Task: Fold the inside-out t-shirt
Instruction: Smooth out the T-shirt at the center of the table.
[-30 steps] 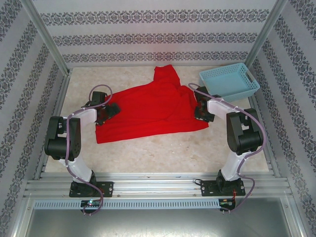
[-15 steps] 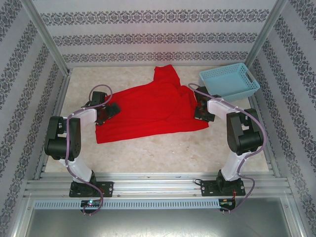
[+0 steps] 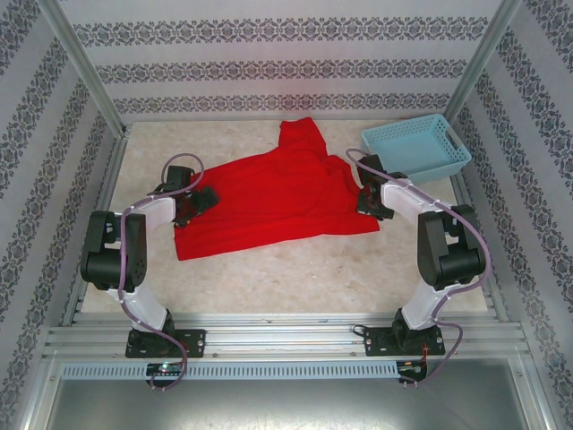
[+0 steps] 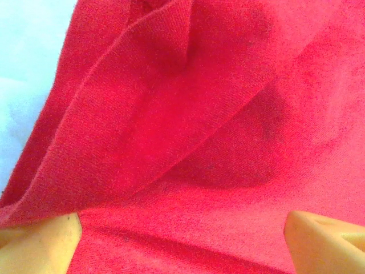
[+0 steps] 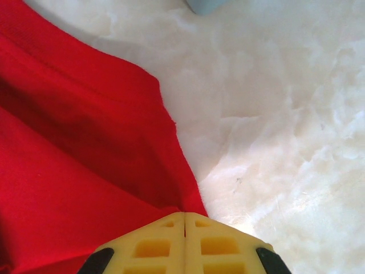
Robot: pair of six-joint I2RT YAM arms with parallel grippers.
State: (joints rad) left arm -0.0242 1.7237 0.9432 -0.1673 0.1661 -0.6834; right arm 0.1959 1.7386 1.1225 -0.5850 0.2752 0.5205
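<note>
Now right jaws pinch t-shirt (image 3: pixel 269 202) edge — left jaws gape; table (image 3: pixel 295 278) alongside.

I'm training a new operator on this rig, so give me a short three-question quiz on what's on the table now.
1. True or false: the red t-shirt lies inside the light blue basket.
2. The left gripper and right gripper sit at the t-shirt's side edges. Which stands open? A) left B) right C) both
3. Which corner of the table holds the basket?
Key: 1 false; 2 A; 3 far right.
</note>
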